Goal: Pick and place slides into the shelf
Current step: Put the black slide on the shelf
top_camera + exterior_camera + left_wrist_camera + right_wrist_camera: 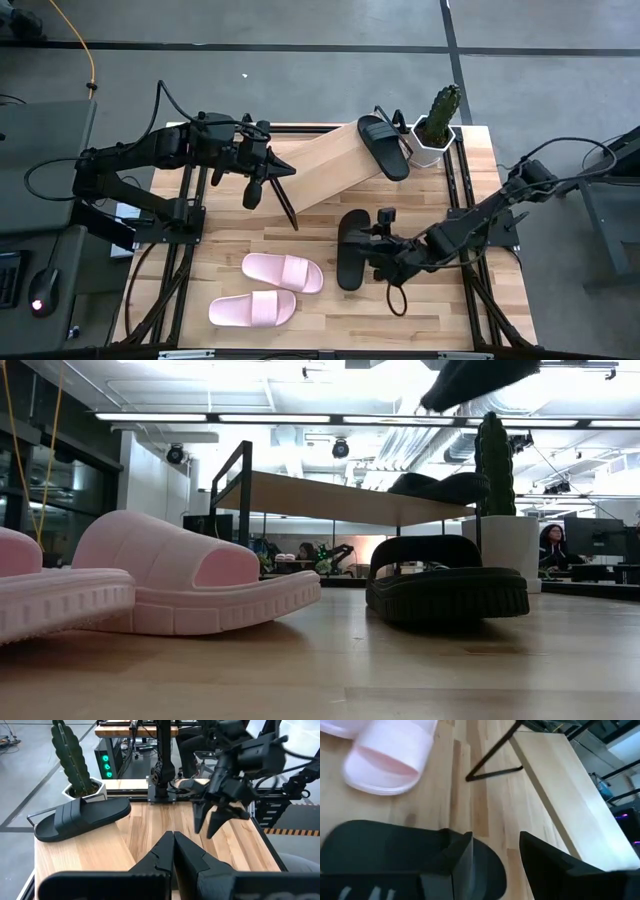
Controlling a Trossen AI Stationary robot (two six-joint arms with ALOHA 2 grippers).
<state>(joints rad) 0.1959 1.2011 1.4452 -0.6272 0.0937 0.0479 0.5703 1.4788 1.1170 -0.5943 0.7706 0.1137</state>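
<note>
Right gripper [375,250], fingers parted (not yet gripping), hovers well above the black slide [351,248]; a shallow bite could drop it.

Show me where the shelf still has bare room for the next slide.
The shelf is bare from the black slide at its cactus end down to the left gripper. Crowded spot: that cactus end. The right gripper is open over the second black slide on the table.
</note>
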